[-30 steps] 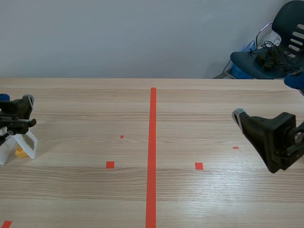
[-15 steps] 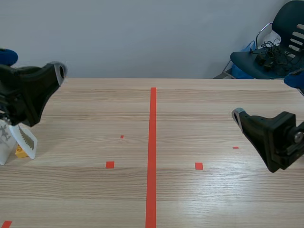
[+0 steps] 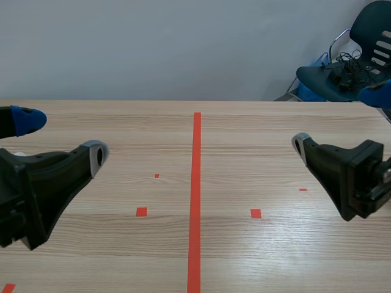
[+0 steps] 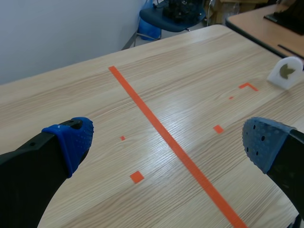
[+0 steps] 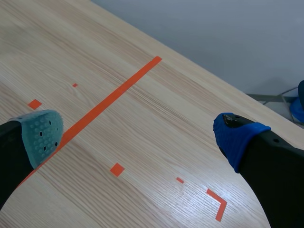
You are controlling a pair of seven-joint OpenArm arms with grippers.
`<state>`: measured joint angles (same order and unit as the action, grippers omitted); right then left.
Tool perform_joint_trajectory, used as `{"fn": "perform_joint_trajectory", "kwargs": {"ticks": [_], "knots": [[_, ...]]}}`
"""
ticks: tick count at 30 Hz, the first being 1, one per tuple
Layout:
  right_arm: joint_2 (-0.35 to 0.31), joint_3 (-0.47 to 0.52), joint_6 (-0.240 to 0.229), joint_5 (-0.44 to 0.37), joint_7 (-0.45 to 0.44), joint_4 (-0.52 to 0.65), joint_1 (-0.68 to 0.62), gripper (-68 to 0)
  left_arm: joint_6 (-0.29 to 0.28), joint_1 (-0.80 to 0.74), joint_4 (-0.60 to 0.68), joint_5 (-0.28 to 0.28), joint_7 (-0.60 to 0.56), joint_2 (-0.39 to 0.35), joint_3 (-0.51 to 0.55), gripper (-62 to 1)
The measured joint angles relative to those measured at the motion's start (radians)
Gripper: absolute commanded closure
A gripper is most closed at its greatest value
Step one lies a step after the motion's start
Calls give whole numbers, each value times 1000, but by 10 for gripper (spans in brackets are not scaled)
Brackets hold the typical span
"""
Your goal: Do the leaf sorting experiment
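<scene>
Item 1, end effectors. I read the left gripper (image 4: 167,142) as spread wide with nothing between its blue pads. The right gripper (image 5: 137,135) is likewise wide and holds nothing, with one grey-green pad and one blue.

Item 2, task item. A white stand (image 4: 280,78) sits on the table (image 3: 256,152), well ahead of the left gripper and off to one side, past the centre tape line (image 4: 161,133). It stands just beside an orange corner mark (image 4: 248,86) and carries an olive piece (image 4: 286,71) in a cut-out. It is well apart from both of that gripper's fingers.

Item 3, room. In the scene view both arms hang above the wood, one to each side of the centre line and well apart from each other. The far table edge meets a plain wall. A dark chair (image 3: 342,76) loaded with cables stands off the far right corner.

Item 4, limits. The stand shows only in the left wrist view and is small, so I cannot make out what the olive piece is. Each arm's body is cut off at the picture's side in the scene view.
</scene>
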<state>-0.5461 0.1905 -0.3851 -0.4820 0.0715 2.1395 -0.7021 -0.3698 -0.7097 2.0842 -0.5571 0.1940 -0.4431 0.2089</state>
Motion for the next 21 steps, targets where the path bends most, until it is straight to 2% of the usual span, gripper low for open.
{"fn": "perform_joint_trajectory", "kwargs": {"ticks": [2,5,10,21], "knots": [[0,0,0,0,-11,0,-31,-679,0,0,0,34,0,0,0,-623],[0,0,-1,0,-49,0,-64,-679,0,1,-1,33,-3,0,0,-623],[0,0,0,46,-49,0,-63,-679,0,5,-1,33,-3,0,0,-623],[0,0,0,74,-92,0,-60,-679,0,6,-1,33,-3,0,0,-623]]}}
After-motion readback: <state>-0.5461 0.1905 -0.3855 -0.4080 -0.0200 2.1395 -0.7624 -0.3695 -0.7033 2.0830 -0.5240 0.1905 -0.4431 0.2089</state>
